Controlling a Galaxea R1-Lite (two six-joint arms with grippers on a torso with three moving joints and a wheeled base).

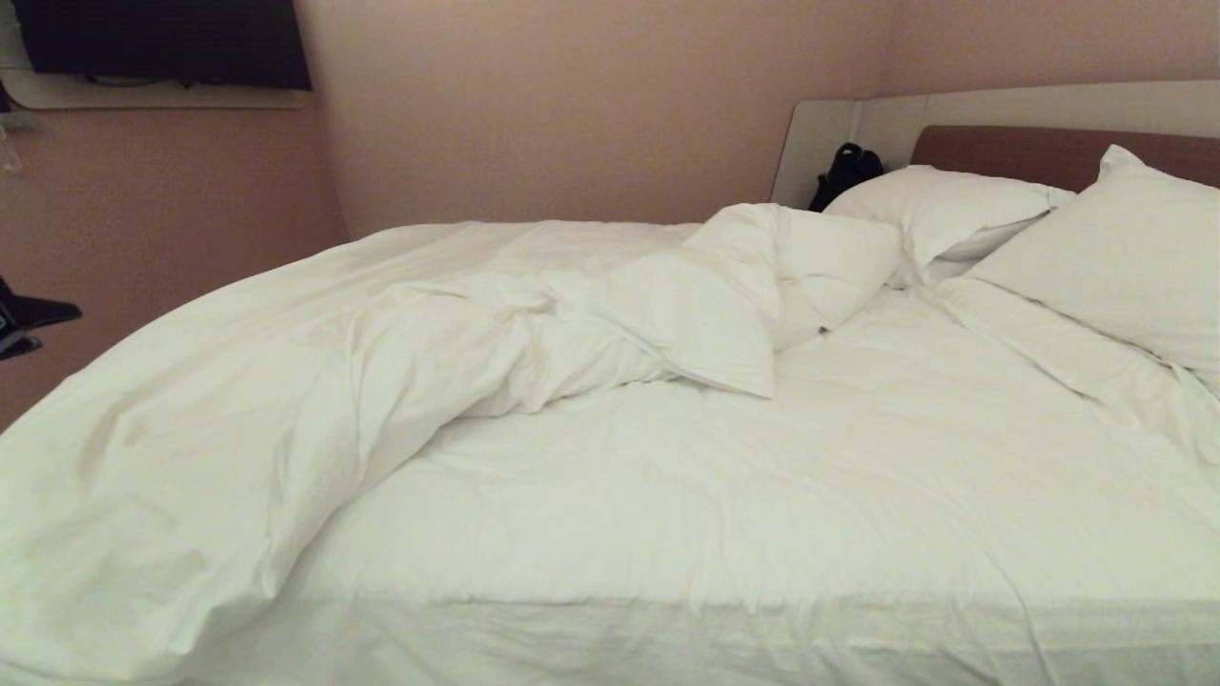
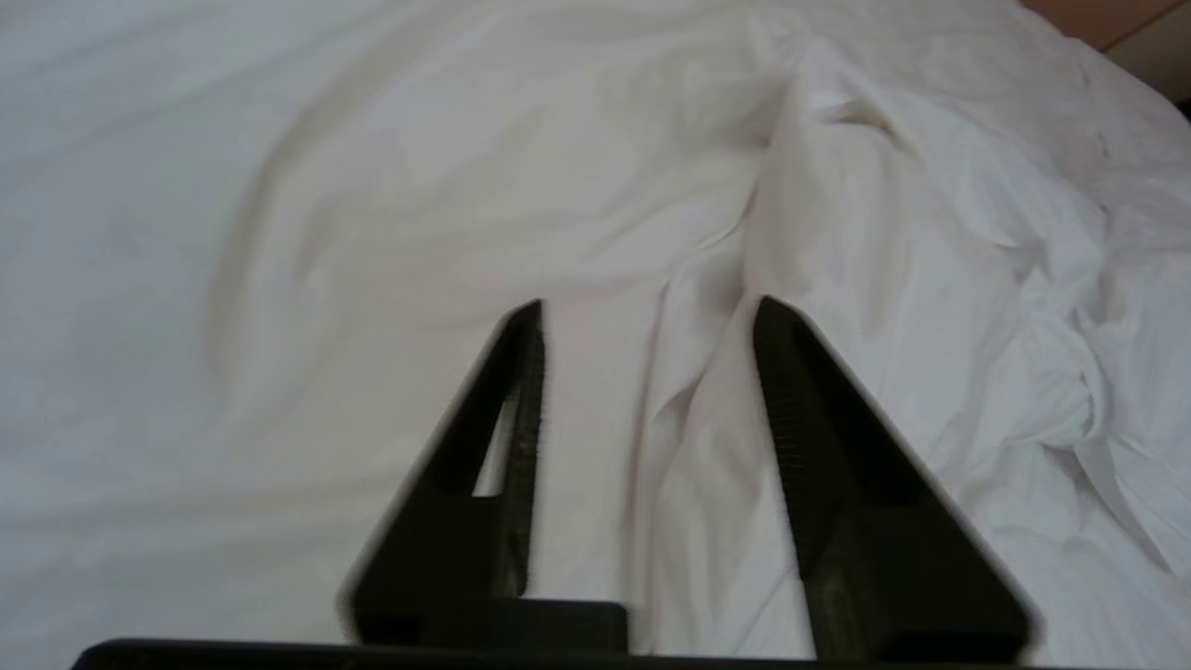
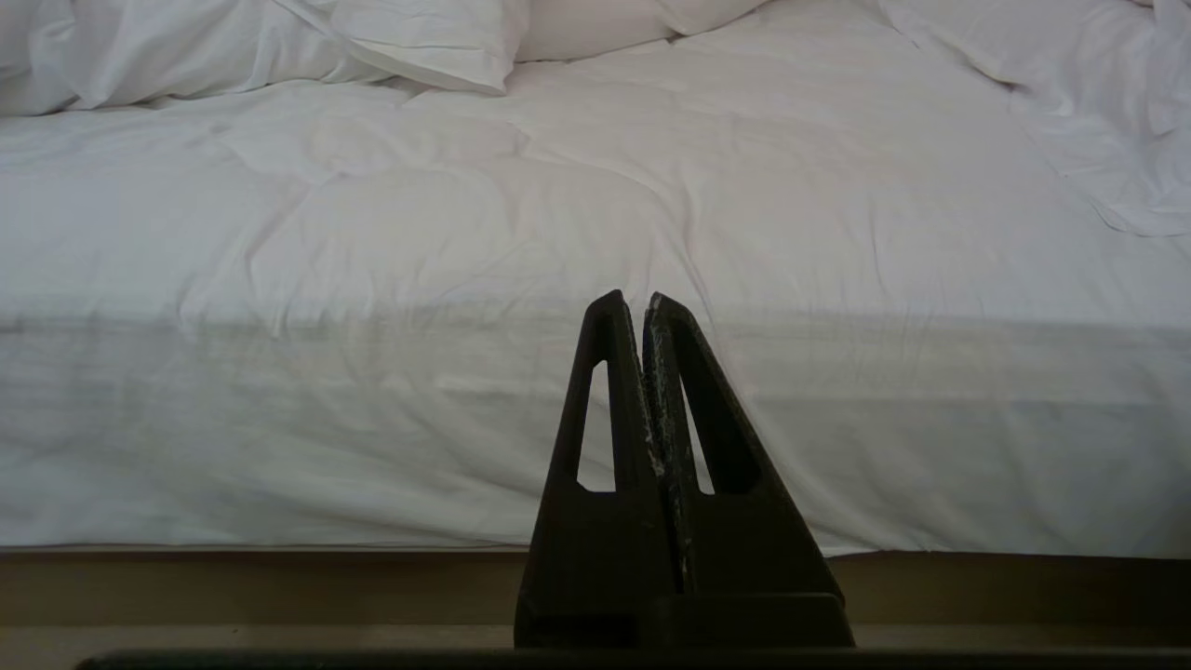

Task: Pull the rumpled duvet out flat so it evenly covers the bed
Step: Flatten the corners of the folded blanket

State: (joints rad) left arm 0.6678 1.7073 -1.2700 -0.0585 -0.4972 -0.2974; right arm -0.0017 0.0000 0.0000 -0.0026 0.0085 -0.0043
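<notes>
The white duvet [image 1: 286, 381] lies rumpled, heaped over the left half of the bed [image 1: 762, 495] and bunched in a ridge toward the middle. The mattress sheet on the right half is bare. Only the tip of my left gripper shows in the head view. In the left wrist view my left gripper [image 2: 649, 302] hovers close over the wrinkled duvet [image 2: 837, 233], jaws apart, with a raised fold of cloth showing between the fingers [image 2: 791, 409]. My right gripper [image 3: 637, 296] is shut and empty, low beside the bed, facing the mattress side [image 3: 372, 400].
Two pillows [image 1: 939, 214] [image 1: 1125, 257] lean at the headboard [image 1: 1001, 152], with a black bag [image 1: 843, 171] beside it. A dark screen [image 1: 162, 38] hangs on the wall at upper left. The tip of my left gripper juts in at the left edge. The beige bed base [image 3: 279, 586] runs below the mattress.
</notes>
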